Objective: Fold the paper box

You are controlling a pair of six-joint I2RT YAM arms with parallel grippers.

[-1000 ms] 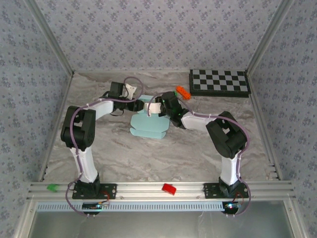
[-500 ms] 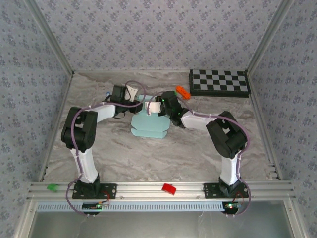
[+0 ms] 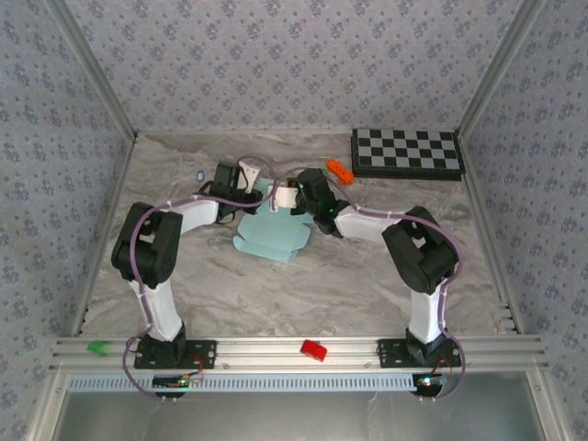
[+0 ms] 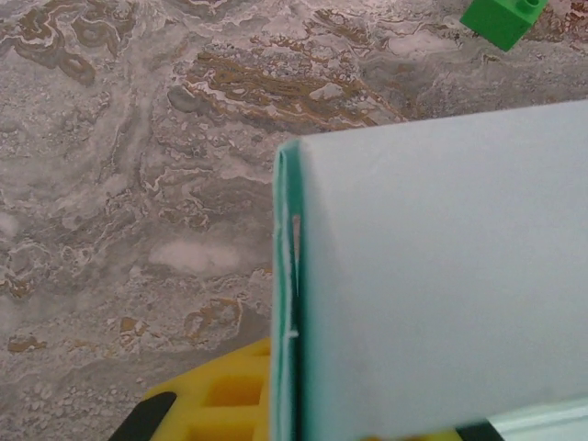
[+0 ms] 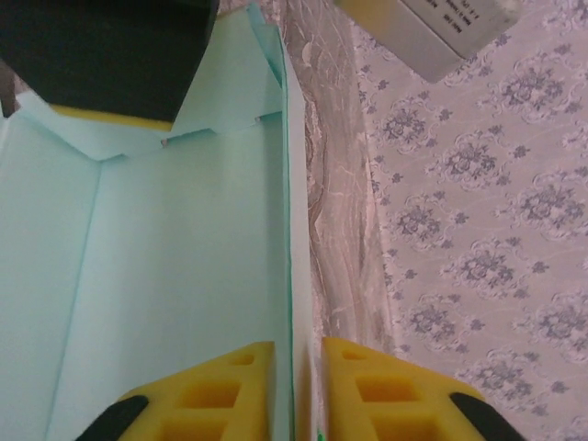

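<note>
The paper box [image 3: 266,237] is a pale aqua, partly folded sheet lying mid-table with its far edge raised. My left gripper [image 3: 248,182] is at that far edge. In the left wrist view a folded aqua wall [image 4: 432,276] stands against the yellow finger [image 4: 216,400] and hides the other finger, so the gripper is shut on it. My right gripper [image 3: 285,196] is just to the right. Its two yellow fingers straddle a thin upright wall [image 5: 292,230], a little apart from it on both sides. The box's inside [image 5: 175,257] spreads to the left.
A black-and-white checkerboard [image 3: 407,153] lies at the back right with an orange brick [image 3: 339,171] near it. A small blue-and-white item [image 3: 200,175] lies left of the grippers. A green brick [image 4: 503,18] rests on the marble. Red [image 3: 314,350] and green [image 3: 96,348] bricks sit on the front rail.
The left gripper stayed at the box's far edge and closed on it. The right gripper's jaws came slightly apart. The box turned and slid a little toward the near left.
</note>
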